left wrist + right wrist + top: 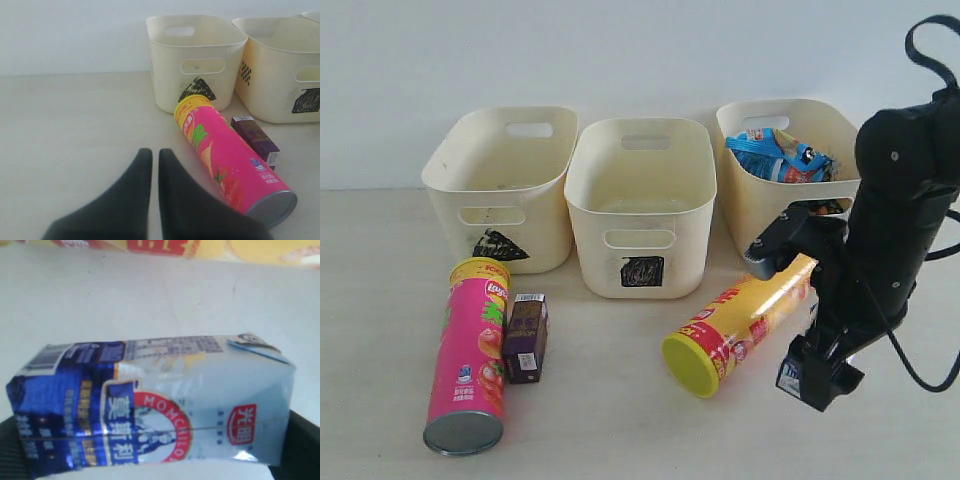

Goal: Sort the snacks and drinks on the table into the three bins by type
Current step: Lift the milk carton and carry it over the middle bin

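Observation:
My right gripper (817, 378) is down at the table, shut on the blue and white carton (150, 405) across its length; dark fingers (302, 440) show at both ends. The yellow chip can (745, 320) lies just left of it. The pink chip can (470, 350) and the dark purple carton (525, 337) lie side by side before the triangle bin (500, 160). The square bin (642, 180) is in the middle. A blue-white noodle bag (775, 155) sits in the right bin (740, 120). No orange bag shows. My left gripper (155, 152) is shut and holds nothing, left of the pink can (230, 160).
My right arm (895, 200) stands in front of the right bin and hides its mark. The wall runs close behind the three bins. Bare table (75, 125) stretches left of the pink can and along the front edge.

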`<state>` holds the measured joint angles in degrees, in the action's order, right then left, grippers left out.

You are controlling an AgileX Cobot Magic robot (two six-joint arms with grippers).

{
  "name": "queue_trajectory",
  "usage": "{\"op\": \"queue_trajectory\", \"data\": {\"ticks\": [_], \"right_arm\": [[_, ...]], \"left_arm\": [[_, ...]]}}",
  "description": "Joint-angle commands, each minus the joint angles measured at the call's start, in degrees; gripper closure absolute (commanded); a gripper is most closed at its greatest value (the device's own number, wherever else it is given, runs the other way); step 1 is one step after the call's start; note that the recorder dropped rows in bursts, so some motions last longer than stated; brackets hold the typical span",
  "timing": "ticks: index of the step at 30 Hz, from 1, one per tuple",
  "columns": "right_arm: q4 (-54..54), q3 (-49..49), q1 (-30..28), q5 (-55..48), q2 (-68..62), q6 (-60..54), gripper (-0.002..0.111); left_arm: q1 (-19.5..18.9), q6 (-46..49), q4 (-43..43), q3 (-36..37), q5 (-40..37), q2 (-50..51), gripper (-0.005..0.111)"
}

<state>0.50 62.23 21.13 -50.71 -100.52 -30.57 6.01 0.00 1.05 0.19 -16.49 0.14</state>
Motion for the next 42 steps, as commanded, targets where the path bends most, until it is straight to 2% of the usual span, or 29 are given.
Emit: {"op": "queue_trajectory", "data": {"ticks": [1,9,14,17,19,23,33,42], "right_arm": [[-0.5,4.62,0.08,-6.11,3.61,0.28,0.107],[1.61,13.74,0.08,-5.77,6.49,0.4,0.107],[8.1,15.84,0.08,3.12,6.49,0.03,0.107],[11.83,17.96,0.08,11.77,5.61,-1.45,0.107],[12.3,20.36,0.08,13.41,3.18,-2.54,0.107],[12.54,24.95,0.08,13.63,-1.38,-3.03,0.107],[18.1,44.25,0.23,13.04,-18.51,-7.76,0.107],[18.48,50.95,2.45,13.03,-24.46,-9.18,0.107]], "left_arm": [[0.27,-0.42,-0.23,-0.19,0.19,-0.14,0.102],[0.27,-0.42,-0.23,-0.19,0.19,-0.14,0.102],[0.27,-0.42,-0.23,-0.19,0.19,-0.14,0.102],[0.27,-0.42,-0.23,-0.19,0.19,-0.14,0.102],[0.27,-0.42,-0.23,-0.19,0.19,-0.14,0.102],[0.27,-0.42,-0.23,-0.19,0.19,-0.14,0.102],[0.27,-0.42,-0.23,-0.19,0.19,-0.14,0.102],[0.27,-0.42,-0.23,-0.19,0.19,-0.14,0.102]]}}
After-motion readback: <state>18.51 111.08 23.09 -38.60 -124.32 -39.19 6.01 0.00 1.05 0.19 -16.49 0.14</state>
